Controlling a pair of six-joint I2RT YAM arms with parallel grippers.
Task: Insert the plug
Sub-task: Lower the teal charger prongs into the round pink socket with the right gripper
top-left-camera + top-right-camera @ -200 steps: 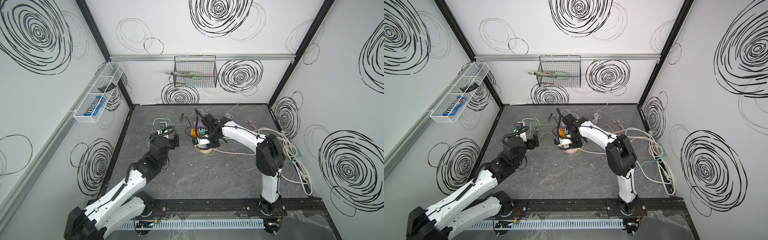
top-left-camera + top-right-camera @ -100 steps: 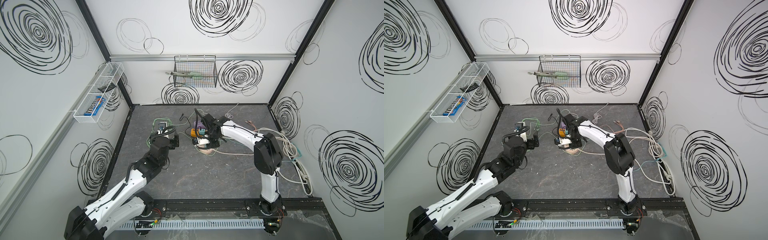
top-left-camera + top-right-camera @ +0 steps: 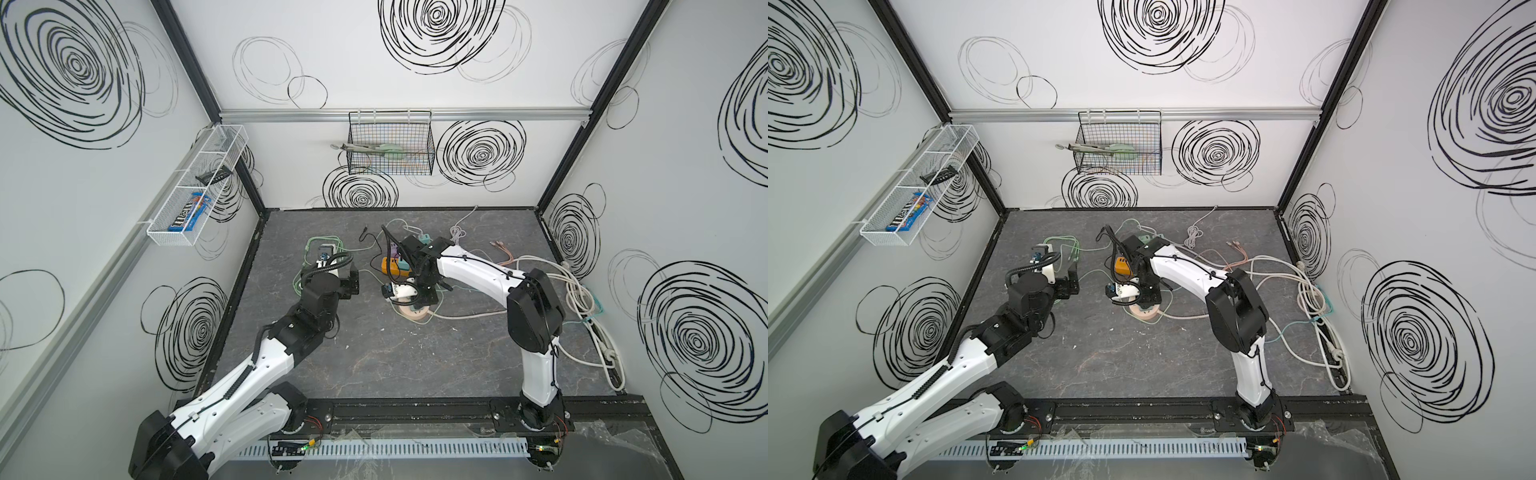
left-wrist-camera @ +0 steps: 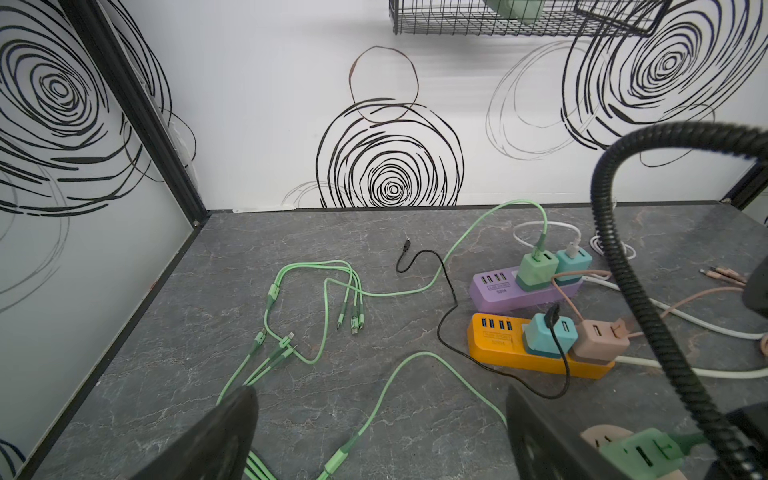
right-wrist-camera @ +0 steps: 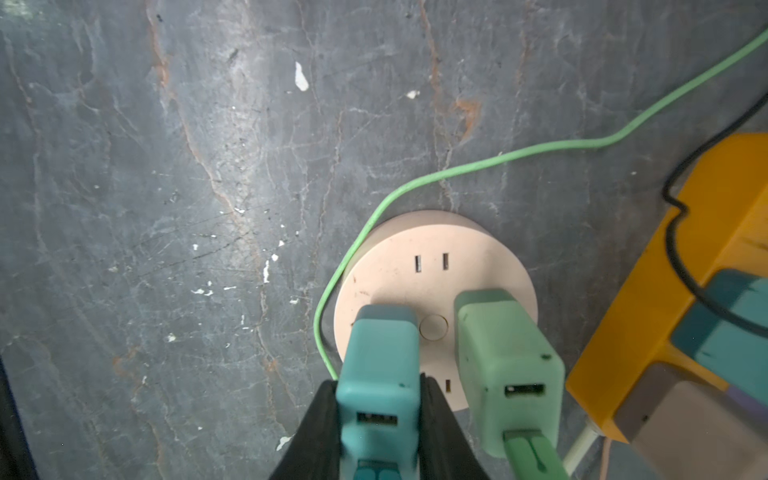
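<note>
In the right wrist view my right gripper (image 5: 378,415) is shut on a teal plug (image 5: 380,374), its black fingers (image 5: 316,432) pressing both sides. The plug's far end meets the face of a round pink socket (image 5: 432,266); its prongs are hidden. A light green plug (image 5: 505,365) with a green cable stands in the same socket beside it. In both top views the right gripper (image 3: 415,291) hangs over the round socket (image 3: 415,314) mid-table. My left gripper (image 3: 353,276) hovers open to the left, holding nothing, above green cable on the table in the left wrist view (image 4: 380,436).
An orange power strip (image 4: 498,345) and a purple one (image 4: 498,291), both carrying chargers, lie just behind the socket. Green multi-head cables (image 4: 311,299) sprawl at the left and a black cable (image 4: 444,307) crosses between. White cable coils (image 3: 582,299) fill the right side.
The right arm's elbow has shifted slightly left. The right gripper has moved slightly toward the front, the left keeps its place, and both keep their openings.
</note>
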